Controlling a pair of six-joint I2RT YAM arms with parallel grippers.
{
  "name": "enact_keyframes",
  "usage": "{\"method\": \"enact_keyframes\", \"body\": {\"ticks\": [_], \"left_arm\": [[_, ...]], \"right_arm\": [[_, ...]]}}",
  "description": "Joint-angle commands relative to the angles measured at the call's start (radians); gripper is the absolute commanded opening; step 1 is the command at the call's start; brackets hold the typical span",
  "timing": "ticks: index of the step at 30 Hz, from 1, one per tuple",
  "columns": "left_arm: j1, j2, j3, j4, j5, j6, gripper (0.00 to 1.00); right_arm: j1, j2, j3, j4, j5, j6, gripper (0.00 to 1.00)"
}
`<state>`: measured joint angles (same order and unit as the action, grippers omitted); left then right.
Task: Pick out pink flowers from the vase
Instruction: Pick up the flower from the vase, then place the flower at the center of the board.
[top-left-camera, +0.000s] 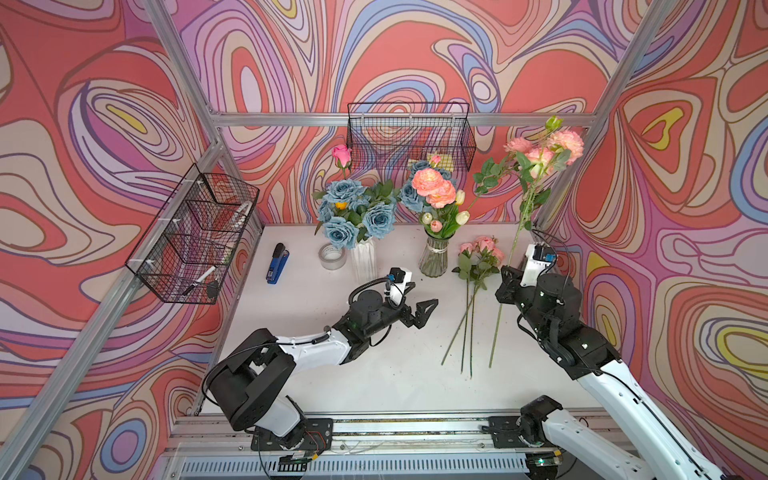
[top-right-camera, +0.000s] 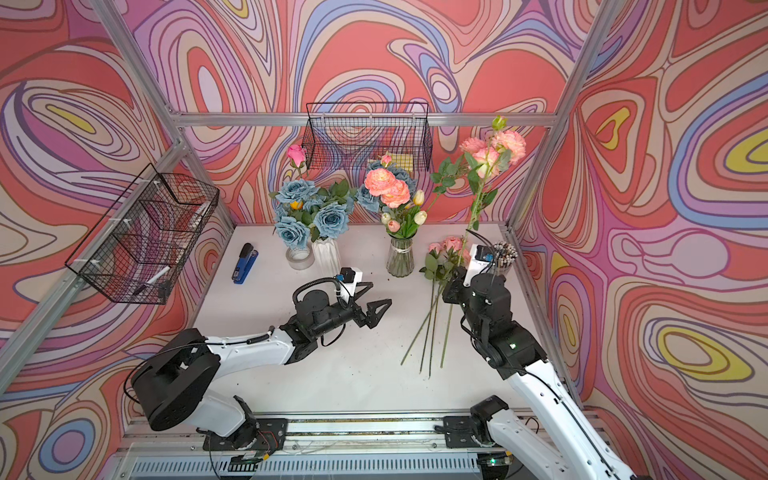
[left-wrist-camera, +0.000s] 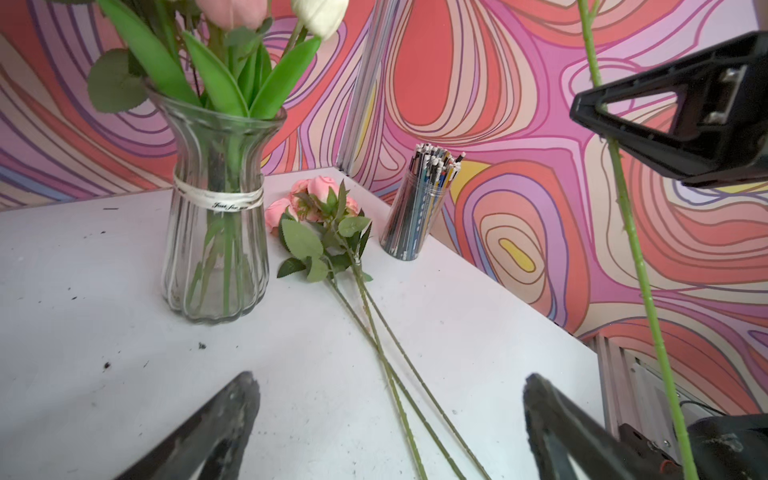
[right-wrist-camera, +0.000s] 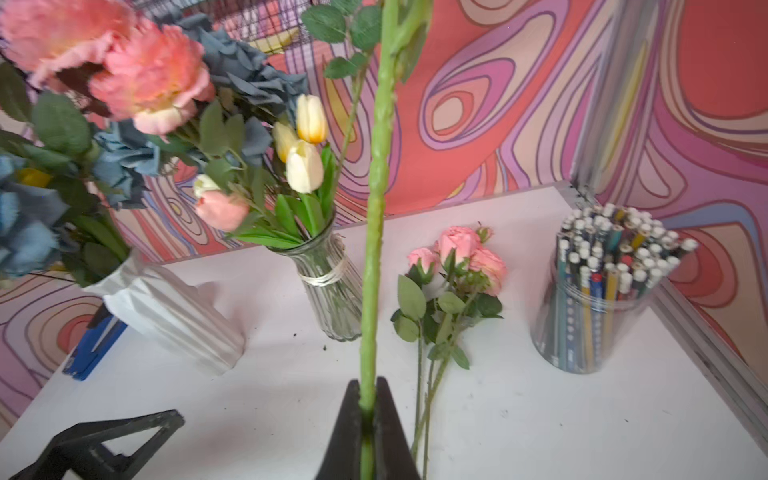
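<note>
My right gripper (right-wrist-camera: 368, 395) is shut on the long green stem (right-wrist-camera: 376, 208) of a pink flower spray. It holds the stem upright, and the peach-pink blooms (top-left-camera: 552, 145) stand high at the right, clear of the glass vase (top-left-camera: 434, 259). Two ruffled peach-pink blooms (top-left-camera: 434, 187) and a small pink bud (top-left-camera: 435, 225) still stand in that vase among cream tulips. A bunch of pale pink roses (top-left-camera: 482, 247) lies on the table between the vase and my right gripper (top-left-camera: 508, 274). My left gripper (top-left-camera: 422, 295) is open and empty, low in front of the vase.
A white vase (top-left-camera: 363, 259) with dusty-blue roses and one magenta rose (top-left-camera: 341, 153) stands left of the glass vase. A tape roll (top-left-camera: 332, 255) and a blue stapler (top-left-camera: 277, 264) lie further left. A pencil cup (top-right-camera: 503, 255) fills the back right corner. Wire baskets (top-left-camera: 409, 135) hang on the walls.
</note>
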<state>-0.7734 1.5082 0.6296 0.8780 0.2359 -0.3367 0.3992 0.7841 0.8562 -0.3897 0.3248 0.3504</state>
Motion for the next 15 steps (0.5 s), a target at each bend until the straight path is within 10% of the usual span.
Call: {"method": "enact_keyframes", "body": {"ticks": [1, 15], "left_arm": [[-0.007, -0.032, -0.024, 0.032, -0.044, 0.018, 1.00], [-0.010, -0.014, -0.079, 0.112, -0.076, 0.008, 1.00]], "right_arm": [[0.003, -0.022, -0.038, -0.059, 0.111, 0.061, 0.00], [-0.003, 0.096, -0.105, -0.069, 0.069, 0.210, 0.00]]}}
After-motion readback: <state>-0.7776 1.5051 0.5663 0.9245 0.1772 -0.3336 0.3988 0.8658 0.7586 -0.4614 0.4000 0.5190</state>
